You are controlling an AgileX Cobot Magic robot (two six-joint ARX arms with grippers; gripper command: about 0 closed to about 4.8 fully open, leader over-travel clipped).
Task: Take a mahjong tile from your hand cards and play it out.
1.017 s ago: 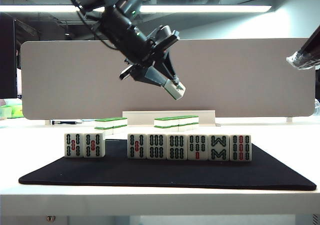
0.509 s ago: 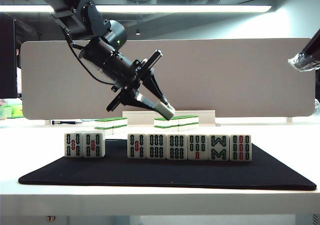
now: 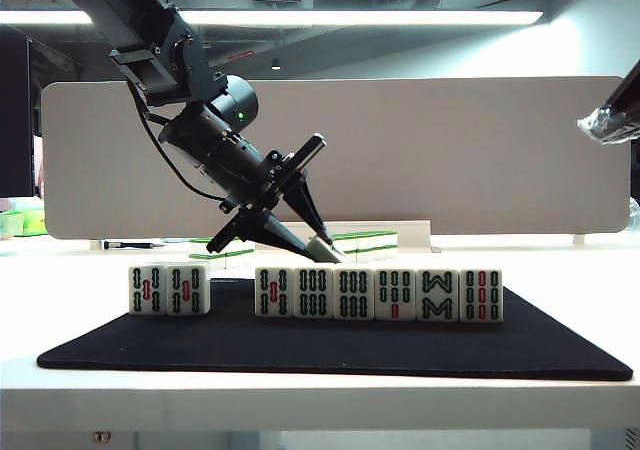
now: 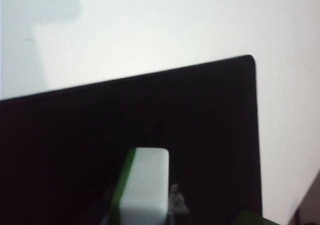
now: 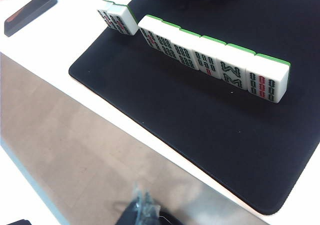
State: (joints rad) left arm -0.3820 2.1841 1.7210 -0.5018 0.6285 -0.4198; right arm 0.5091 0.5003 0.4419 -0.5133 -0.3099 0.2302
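Observation:
My left gripper (image 3: 322, 244) reaches down just behind the row of hand cards (image 3: 380, 293), low over the black mat (image 3: 560, 355). It is shut on the mahjong tile (image 4: 144, 185), a white tile with a green back whose face is turned away. In the left wrist view the tile hangs over the mat (image 4: 150, 110) near its corner. The hand cards stand upright as two tiles at the left (image 3: 168, 290), a gap, then several more (image 5: 200, 55). My right gripper (image 5: 143, 209) is off at the upper right (image 3: 610, 120), fingers together, holding nothing.
Stacks of green-backed tiles (image 3: 225, 243) (image 3: 365, 238) lie behind the mat in front of a long white panel (image 3: 480, 150). A dark flat object (image 5: 30, 5) lies on the white table beyond the mat's corner. The table's front edge (image 3: 320, 390) is near.
The left arm has come down with the tile from high above the row to just behind it, close over the mat. The right arm has stayed still.

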